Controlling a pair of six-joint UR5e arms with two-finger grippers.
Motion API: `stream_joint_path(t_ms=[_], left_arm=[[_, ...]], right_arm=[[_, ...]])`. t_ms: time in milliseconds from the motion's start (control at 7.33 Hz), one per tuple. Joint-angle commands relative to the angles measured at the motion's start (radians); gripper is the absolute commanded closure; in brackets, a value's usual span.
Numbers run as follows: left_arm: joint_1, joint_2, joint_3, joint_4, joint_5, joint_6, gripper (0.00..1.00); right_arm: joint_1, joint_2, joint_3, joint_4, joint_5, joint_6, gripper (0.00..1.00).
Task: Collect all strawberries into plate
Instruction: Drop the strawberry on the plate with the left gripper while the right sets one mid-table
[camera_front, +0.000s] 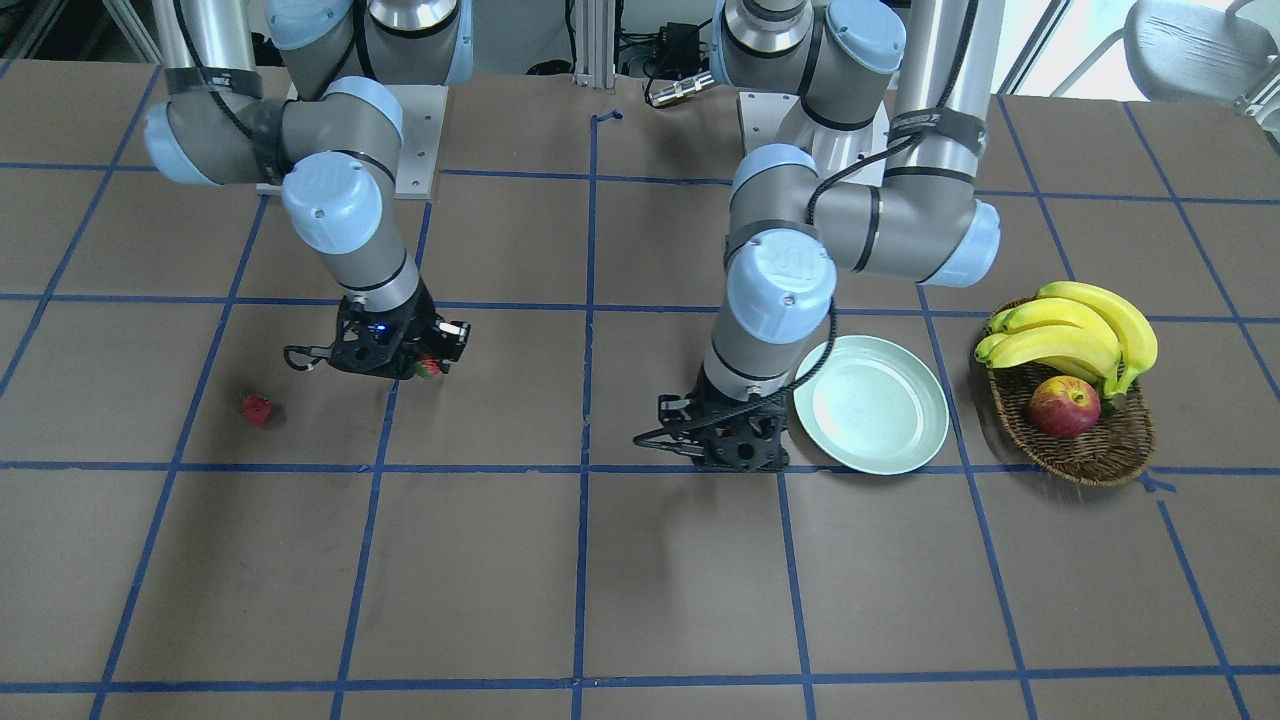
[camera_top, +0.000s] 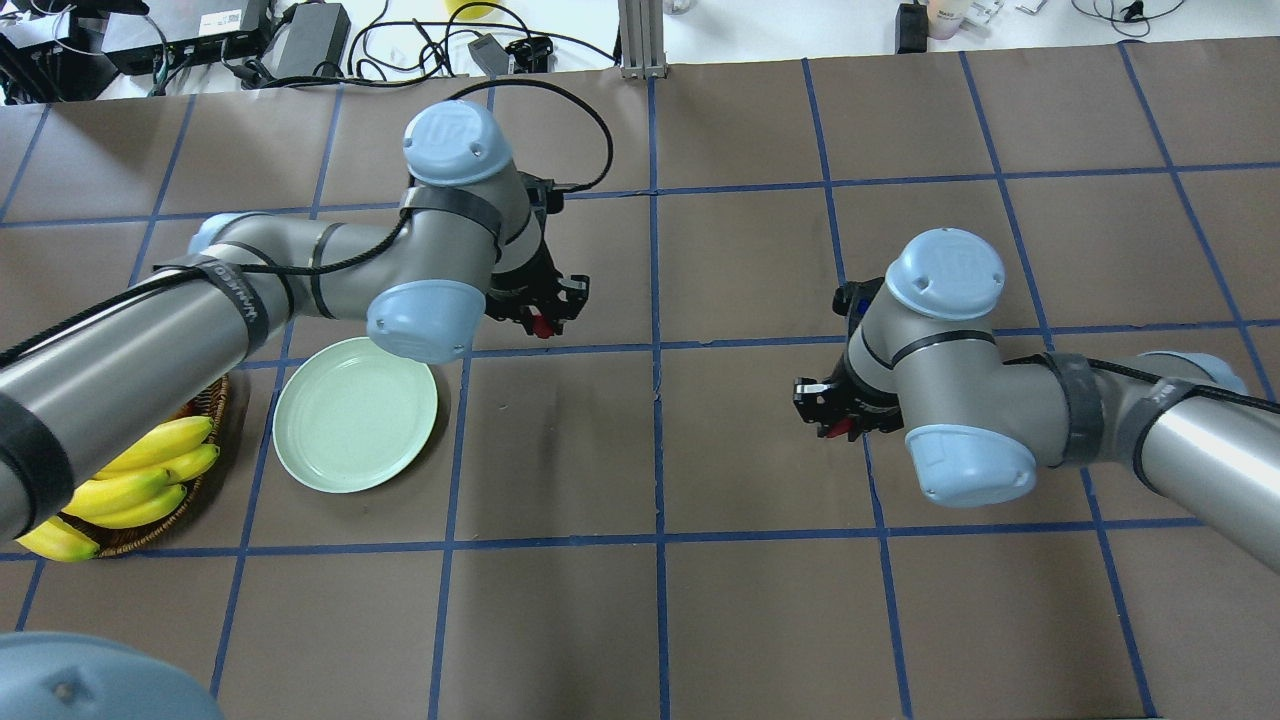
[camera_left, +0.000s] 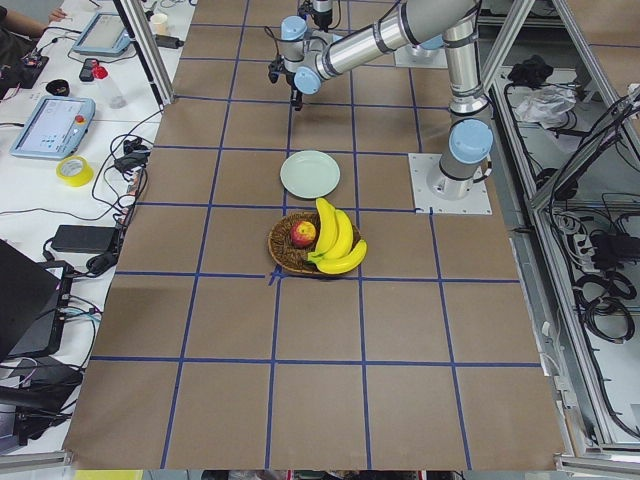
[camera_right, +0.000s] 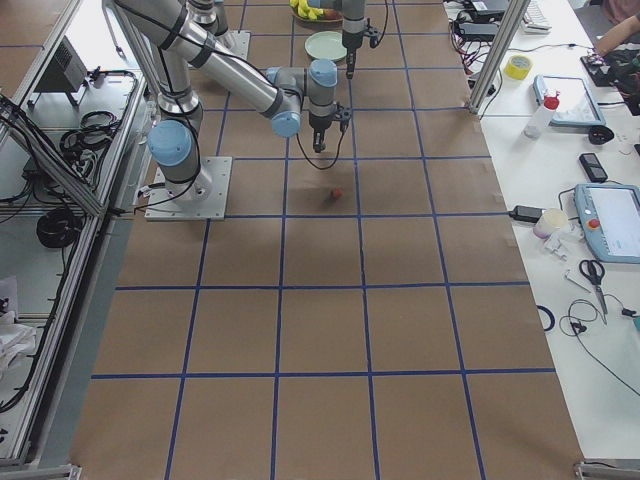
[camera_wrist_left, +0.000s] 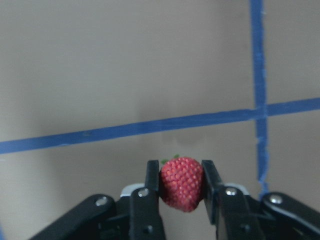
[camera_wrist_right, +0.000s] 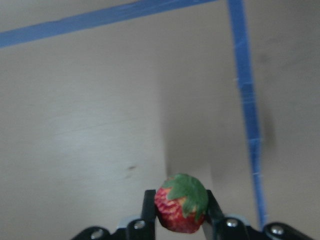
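Left gripper (camera_top: 541, 322) and right gripper (camera_top: 838, 428) both loaded, with the plate (camera_top: 355, 415) near the left one.
Seen from overhead, the wicker basket (camera_front: 1085, 455) of bananas (camera_top: 130, 480) sits at the left, the plate just beside it. Past the plate's far right rim, the left gripper's jaws are closed on the first strawberry (camera_wrist_left: 182, 184). Well to the right, the right gripper's jaws pinch the second strawberry (camera_wrist_right: 180, 210). The third strawberry (camera_front: 257, 409) lies on the table (camera_front: 640, 600) farther right, well apart from the plate.
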Motion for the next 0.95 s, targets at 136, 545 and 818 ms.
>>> stream_joint_path(t_ms=[136, 545, 818], left_arm=[[0.256, 0.066, -0.048, -0.09, 0.016, 0.321, 1.0], [0.317, 0.048, -0.103, -0.049, 0.018, 0.402, 1.0], [0.319, 0.046, -0.143, -0.041, 0.03, 0.423, 1.0]], right_arm=[[0.298, 0.187, -0.268, 0.003, 0.047, 0.419, 0.87], [0.446, 0.368, -0.497, 0.009, 0.036, 0.631, 0.86], [0.452, 0.397, -0.499, 0.009, 0.035, 0.633, 0.75]])
